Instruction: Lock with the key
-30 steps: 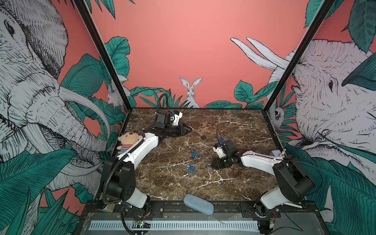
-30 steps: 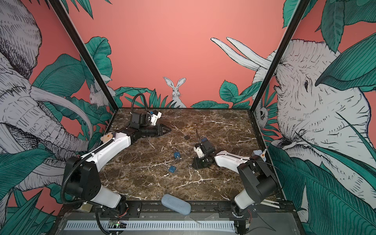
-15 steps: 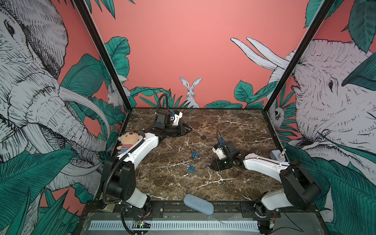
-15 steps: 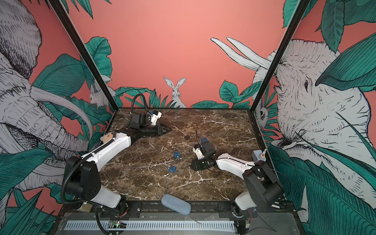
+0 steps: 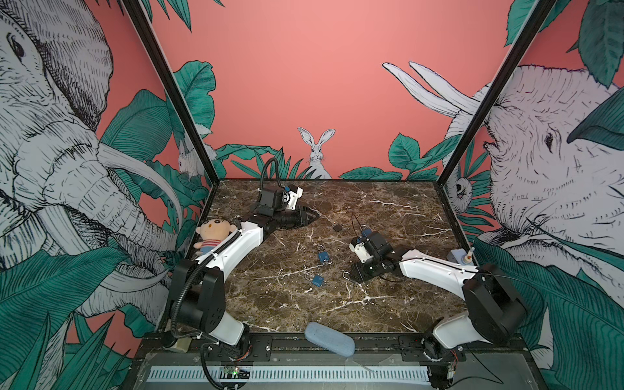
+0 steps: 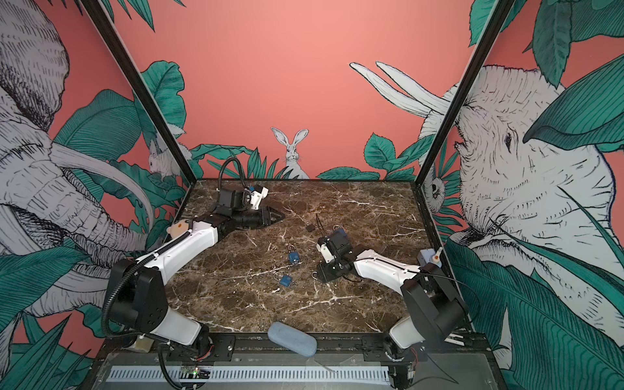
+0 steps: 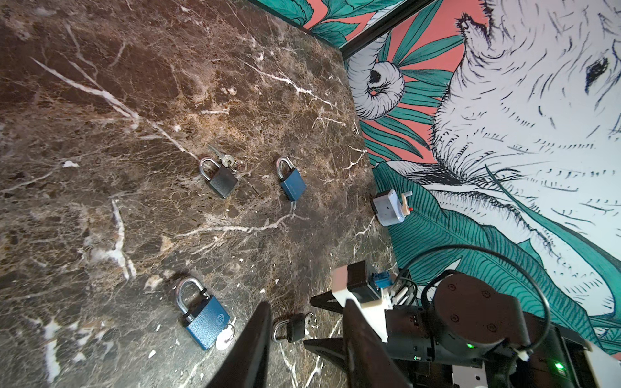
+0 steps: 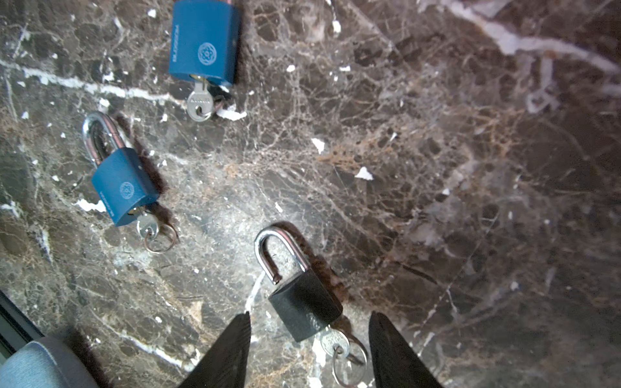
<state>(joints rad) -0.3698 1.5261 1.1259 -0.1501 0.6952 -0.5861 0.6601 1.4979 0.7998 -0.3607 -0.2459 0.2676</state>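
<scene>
A black padlock point(image 8: 302, 309) lies flat on the marble with a key point(image 8: 332, 341) and ring in its base. One shackle leg looks out of the body. My right gripper point(image 8: 309, 315) is low over it, open, with a finger on each side and touching neither; it shows in both top views point(image 5: 351, 275) point(image 6: 319, 275). My left gripper point(image 7: 306, 304) rests open and empty at the back left point(image 5: 312, 216). A second black padlock point(image 7: 221, 181) lies mid-table with a loose key point(image 7: 221, 158) beside it.
Two blue padlocks point(image 8: 203, 40) point(image 8: 122, 186) with keys in them lie just left of the right gripper. A plush doll point(image 5: 212, 233) sits at the left wall, a grey device point(image 5: 459, 255) at the right wall, and a blue-grey case point(image 5: 329, 337) on the front rail.
The right gripper's jaws have spread wider round the black padlock, and the right arm's elbow has swung outward and lower. The left arm has stayed still.
</scene>
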